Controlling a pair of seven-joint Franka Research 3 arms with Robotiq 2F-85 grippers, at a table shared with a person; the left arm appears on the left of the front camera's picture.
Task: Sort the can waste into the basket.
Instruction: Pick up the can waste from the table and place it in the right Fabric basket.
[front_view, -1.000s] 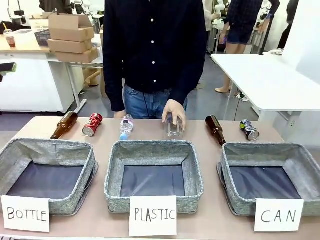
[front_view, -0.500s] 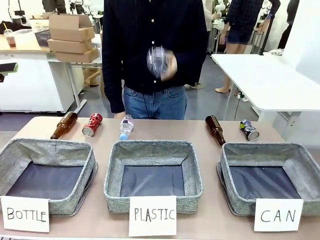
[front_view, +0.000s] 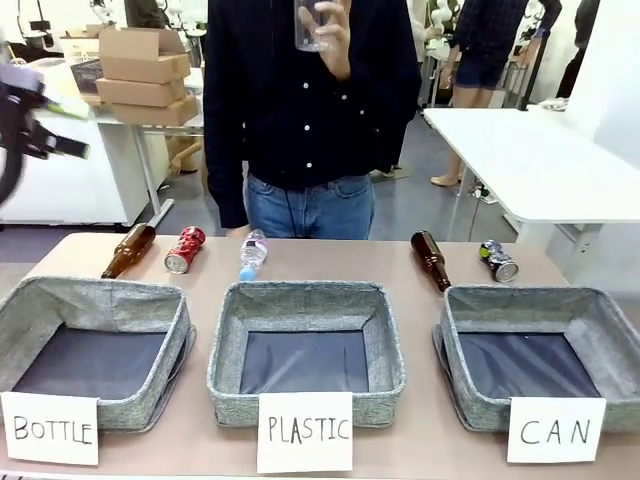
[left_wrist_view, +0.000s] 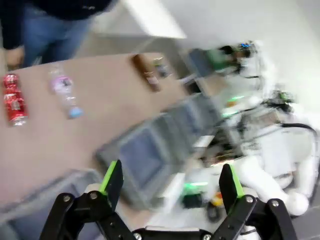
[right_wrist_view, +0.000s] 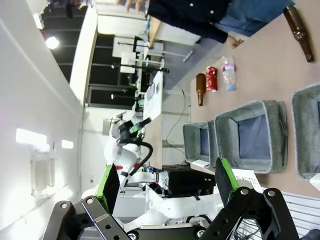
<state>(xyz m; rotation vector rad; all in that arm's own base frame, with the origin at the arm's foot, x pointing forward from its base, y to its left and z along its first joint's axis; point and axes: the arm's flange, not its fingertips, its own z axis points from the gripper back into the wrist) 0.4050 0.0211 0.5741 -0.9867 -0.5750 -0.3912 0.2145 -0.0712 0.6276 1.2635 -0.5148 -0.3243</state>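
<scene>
1. The sorting of cans has, in my judgement, not yet begun. The shiny red metal can (front_view: 185, 248) lies on its side on the brown bench (front_view: 300, 455), in the upper left part of the front view, just beside a brown glass bottle (front_view: 128, 249). The dark can with silver ends (front_view: 498, 260) lies at the right, near a second brown glass bottle (front_view: 431, 258) and just behind the far rim of the grey woven basket with the white "CAN" card (front_view: 590, 305). This basket looks empty.

2. The left gripper (left_wrist_view: 171, 186) is high above the bench with its green-padded fingers spread apart and nothing between them; its view is blurred. The right gripper (right_wrist_view: 165, 184) is also released and empty, far from the cans.

3. The next move probably calls for one arm to come down over a can and close across its round body. The dark can is the nearer one to the basket.

4. Compared with half a second ago, the person's hand (front_view: 330, 35) with the clear plastic bottle (front_view: 309, 25) has risen from chest height to the top edge of the front view. A blurred dark shape, probably the left arm, has appeared at the upper left edge. The cans have not moved.
</scene>
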